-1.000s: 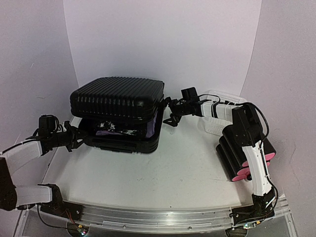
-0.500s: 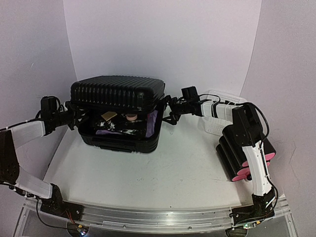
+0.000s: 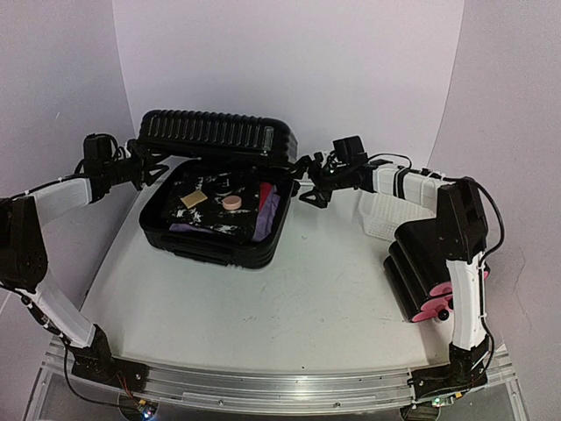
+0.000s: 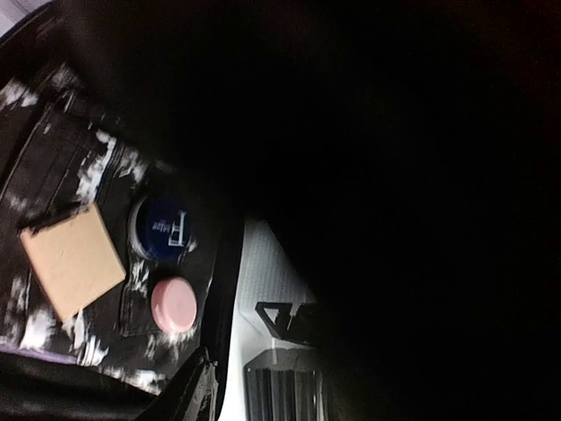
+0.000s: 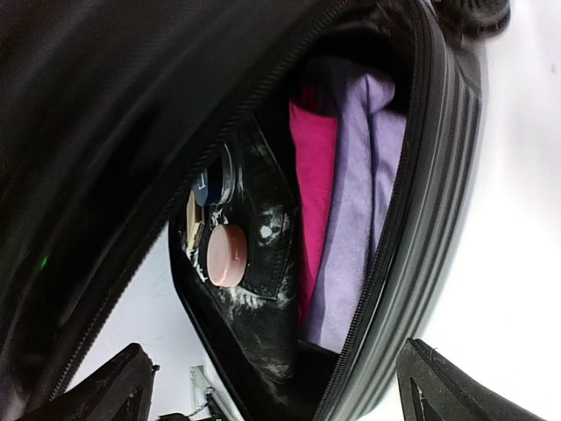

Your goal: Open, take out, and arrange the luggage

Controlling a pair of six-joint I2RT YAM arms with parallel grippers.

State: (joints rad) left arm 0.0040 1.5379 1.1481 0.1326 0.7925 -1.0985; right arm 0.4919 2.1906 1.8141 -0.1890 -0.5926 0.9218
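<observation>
Higher than half a second ago, the lid of the luggage now stands about half open, and both arms have risen with it. The luggage sits at the back left of the desk, showing a tan card, a pink tin and purple cloth. The right fingers are spread wide by the lid's right corner, gripping nothing. The left fingers are at the lid's left corner; they are partly spread.
</observation>
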